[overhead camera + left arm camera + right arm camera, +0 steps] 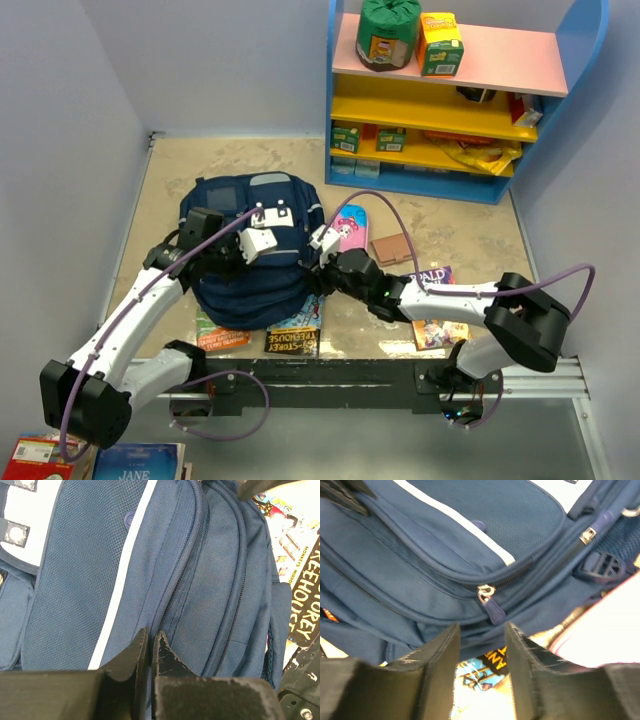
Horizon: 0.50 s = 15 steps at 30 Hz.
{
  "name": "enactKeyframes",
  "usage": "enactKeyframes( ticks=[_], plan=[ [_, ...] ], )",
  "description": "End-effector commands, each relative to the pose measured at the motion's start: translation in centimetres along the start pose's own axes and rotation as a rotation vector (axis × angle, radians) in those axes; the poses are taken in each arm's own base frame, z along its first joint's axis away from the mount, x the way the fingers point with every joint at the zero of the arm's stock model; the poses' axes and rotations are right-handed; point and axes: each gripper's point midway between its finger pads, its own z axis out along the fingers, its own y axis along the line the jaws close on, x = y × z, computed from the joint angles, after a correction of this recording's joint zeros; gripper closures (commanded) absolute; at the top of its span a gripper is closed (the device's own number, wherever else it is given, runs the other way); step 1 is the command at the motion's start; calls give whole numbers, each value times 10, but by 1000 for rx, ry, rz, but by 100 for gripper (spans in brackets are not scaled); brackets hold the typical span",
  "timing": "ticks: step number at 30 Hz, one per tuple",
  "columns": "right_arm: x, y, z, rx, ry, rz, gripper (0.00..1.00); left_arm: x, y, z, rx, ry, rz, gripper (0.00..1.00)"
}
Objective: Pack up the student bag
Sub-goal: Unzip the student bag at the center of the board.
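While the left gripper (pixel 150 636) is pressed together at its seam, the navy student bag (pixel 250 300), with a white stripe and patches, lies just ahead of the spread right gripper (pixel 482 627).

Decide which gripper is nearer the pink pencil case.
Right. The right gripper is at the right edge of the student bag, just beside the pink pencil case. The left gripper is over the bag's middle, farther from the case.
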Motion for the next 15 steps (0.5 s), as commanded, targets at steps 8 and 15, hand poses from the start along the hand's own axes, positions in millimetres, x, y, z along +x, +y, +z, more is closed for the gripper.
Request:
enactKeyframes(
  ticks=[8, 15],
  plan=[
    [-22, -1, 7, -10, -86, -18, 51, -33, 5, -10, -9, -119, 33, 100],
    [-15, 12, 16, -94, -82, -8, 71, -33, 5, -9, -8, -118, 28, 100]
  ],
)
